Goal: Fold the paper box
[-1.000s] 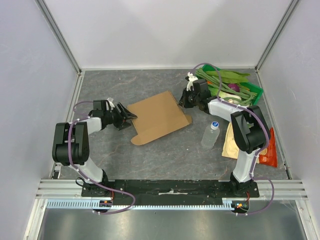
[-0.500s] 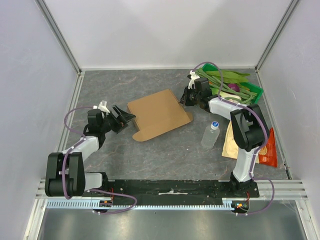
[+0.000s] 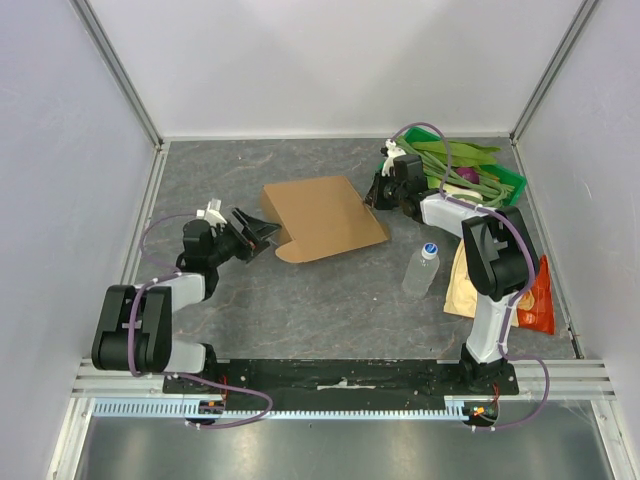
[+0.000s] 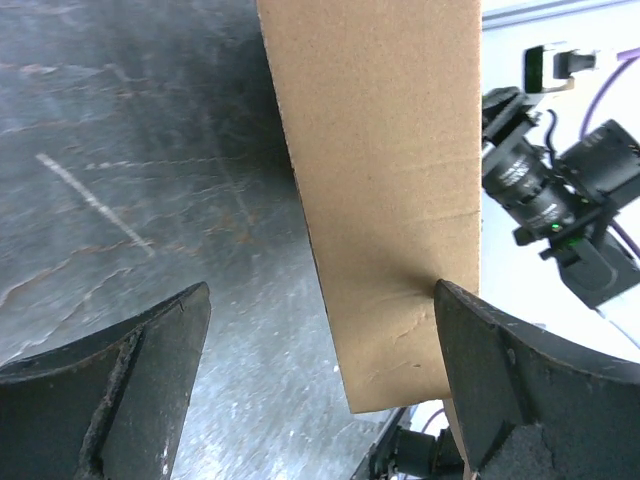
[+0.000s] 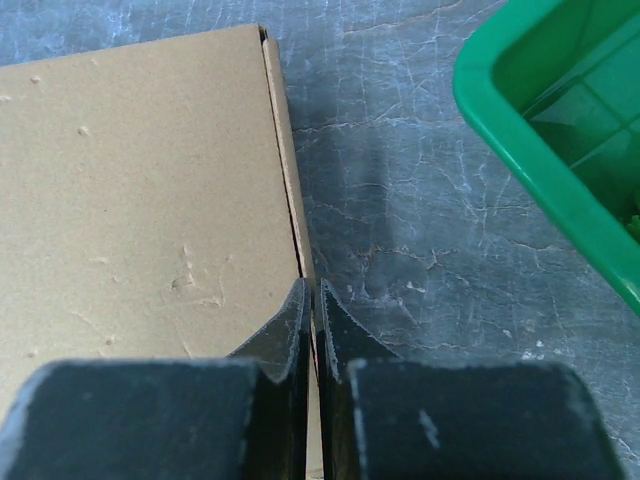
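The paper box (image 3: 325, 218) is a brown cardboard box with deep sides, tilted up mid-table, and it also fills the left of the right wrist view (image 5: 140, 190). My right gripper (image 3: 373, 194) is at its far right edge, where its jaws (image 5: 313, 292) are shut on the thin cardboard edge. My left gripper (image 3: 258, 232) sits at the box's left side with its jaws wide open. In the left wrist view a cardboard panel (image 4: 385, 160) reaches down between the two spread fingers of the left gripper (image 4: 320, 375), ungripped.
A green bin (image 3: 505, 182) of vegetables stands at the far right, and its rim (image 5: 560, 140) lies close to my right gripper. A plastic bottle (image 3: 422, 268) stands right of the box, with a tan snack bag (image 3: 460, 288) and an orange packet (image 3: 540, 305) beyond it.
The left jaws have spread wider and the left gripper has risen. The box has turned and shifted a little to the right and away, with the right gripper still on it.
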You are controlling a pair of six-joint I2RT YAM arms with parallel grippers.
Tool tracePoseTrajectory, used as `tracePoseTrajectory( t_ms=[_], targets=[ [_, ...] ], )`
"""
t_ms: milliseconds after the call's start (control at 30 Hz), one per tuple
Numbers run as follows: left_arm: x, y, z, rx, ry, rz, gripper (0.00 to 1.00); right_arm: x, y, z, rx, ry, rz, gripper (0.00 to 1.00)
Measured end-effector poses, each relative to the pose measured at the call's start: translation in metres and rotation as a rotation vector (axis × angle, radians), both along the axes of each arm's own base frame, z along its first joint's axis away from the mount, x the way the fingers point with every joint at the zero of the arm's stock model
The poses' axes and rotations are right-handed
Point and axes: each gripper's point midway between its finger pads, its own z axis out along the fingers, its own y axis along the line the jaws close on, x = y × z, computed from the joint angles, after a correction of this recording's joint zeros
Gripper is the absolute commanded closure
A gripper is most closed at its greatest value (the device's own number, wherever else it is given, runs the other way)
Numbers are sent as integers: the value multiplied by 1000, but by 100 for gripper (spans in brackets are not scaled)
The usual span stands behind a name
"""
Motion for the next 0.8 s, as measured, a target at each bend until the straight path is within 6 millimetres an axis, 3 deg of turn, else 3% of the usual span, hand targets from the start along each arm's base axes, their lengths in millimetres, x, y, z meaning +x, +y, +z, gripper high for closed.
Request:
tracePoseTrajectory(
  t_ms=[333, 633, 800],
  targets=[
    [10, -31, 37, -147, -138, -61, 1, 4, -8, -3, -38, -10, -27, 94],
    [1, -41, 67, -218, -221, -81, 0, -19, -13, -28, -78, 89, -9, 92],
    [11, -52, 80, -214, -213, -96, 1, -29, -11, -35, -92, 118, 12, 90]
  ],
)
